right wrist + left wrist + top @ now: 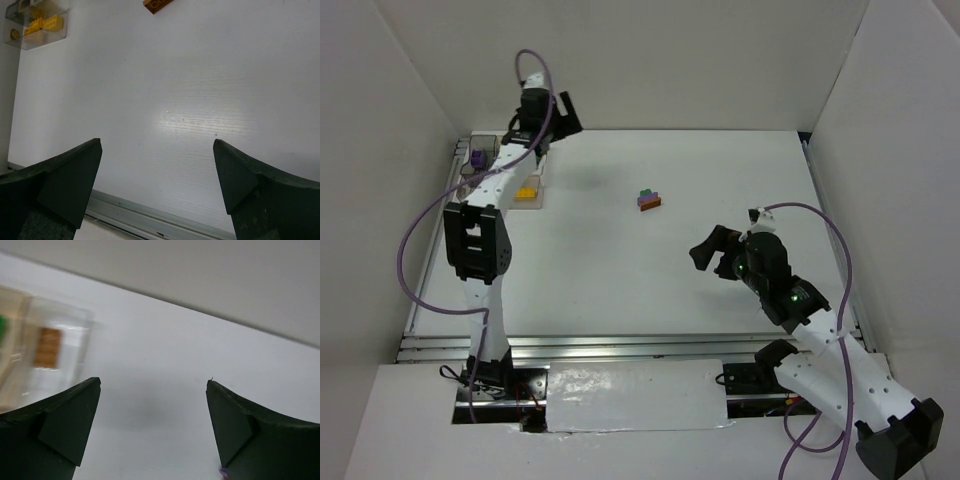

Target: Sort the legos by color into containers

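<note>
Three legos (649, 199) clumped mid-counter (720, 170): one green, one purple, one orange; clump's long axis roughly left-right. Tray (30, 42) at far left holds one purple brick (478, 157), one brown brick (47, 346), yellow bricks (45, 23), count unclear. Left claw (154, 381) near tray, spread wide, empty; right claw (157, 142) likewise, well apart from clump.

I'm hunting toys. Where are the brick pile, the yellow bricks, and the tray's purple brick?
brick pile (648, 200): top view, its middle.
yellow bricks (50, 23): right wrist view, top face.
purple brick (478, 157): top view, its top.
</note>
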Motion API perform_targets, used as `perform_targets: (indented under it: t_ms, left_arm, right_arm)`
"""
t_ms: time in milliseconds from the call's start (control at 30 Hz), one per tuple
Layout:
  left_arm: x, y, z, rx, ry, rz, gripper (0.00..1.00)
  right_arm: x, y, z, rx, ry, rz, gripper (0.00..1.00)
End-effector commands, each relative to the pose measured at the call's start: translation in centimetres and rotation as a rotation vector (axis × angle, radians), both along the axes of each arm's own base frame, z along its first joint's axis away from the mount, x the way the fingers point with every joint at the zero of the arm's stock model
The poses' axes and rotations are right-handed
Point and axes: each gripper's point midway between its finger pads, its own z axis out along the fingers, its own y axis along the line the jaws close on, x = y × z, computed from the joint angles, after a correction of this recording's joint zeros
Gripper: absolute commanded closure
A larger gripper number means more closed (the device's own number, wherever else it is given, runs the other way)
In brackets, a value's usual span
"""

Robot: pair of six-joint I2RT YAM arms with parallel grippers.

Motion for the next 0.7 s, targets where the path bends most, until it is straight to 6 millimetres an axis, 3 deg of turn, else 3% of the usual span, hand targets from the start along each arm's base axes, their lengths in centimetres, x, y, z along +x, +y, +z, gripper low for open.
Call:
perform_targets:
  t_ms: [0,67,100,133,167,233,367,533,667]
  left_arm:
    - [-2.4,-13.9,1.7,0.116,-0.123,-0.463,0.01]
    - [-3.5,-18.2,-1.0,0.116,-0.112,-0.658,0.01]
    - [-4.2,-20.5,-1.2,0.158,-0.12,-0.733,0.0]
    - [-4.5,-21.6,-2.2,0.177,-0.106,-0.778,0.01]
    - [-4.7,-22.9,-4.5,0.192,-0.073,-0.835,0.0]
    - [-5.9,-25.4,-5.9,0.225,-0.062,-0.934,0.01]
    - [-7.0,-27.2,-10.0,0.268,-0.003,-0.997,0.01]
    - [-7.8,-26.9,-13.9,0.38,0.076,-1.015,0.01]
    - [-8.4,-26.9,-15.7,0.416,0.129,-1.048,0.0]
  right_arm:
    - [0.3,-0.7,1.8,0.055,-0.062,-0.057,0.0]
    - [-0.1,-1.1,2.3,0.059,-0.078,-0.067,0.0]
    - [-0.4,-1.3,2.6,0.059,-0.089,-0.066,0.0]
    - [-0.6,-1.3,2.7,0.052,-0.09,-0.058,0.0]
    - [-0.6,-1.3,2.8,0.049,-0.091,-0.055,0.0]
    - [-0.8,-1.3,2.7,0.034,-0.088,-0.039,0.0]
    - [-0.9,-1.2,2.3,0.019,-0.08,-0.02,0.0]
    - [-1.0,-0.6,2.3,0.021,-0.084,0.015,0.0]
    - [-0.9,-0.3,2.1,0.026,-0.082,0.028,0.0]
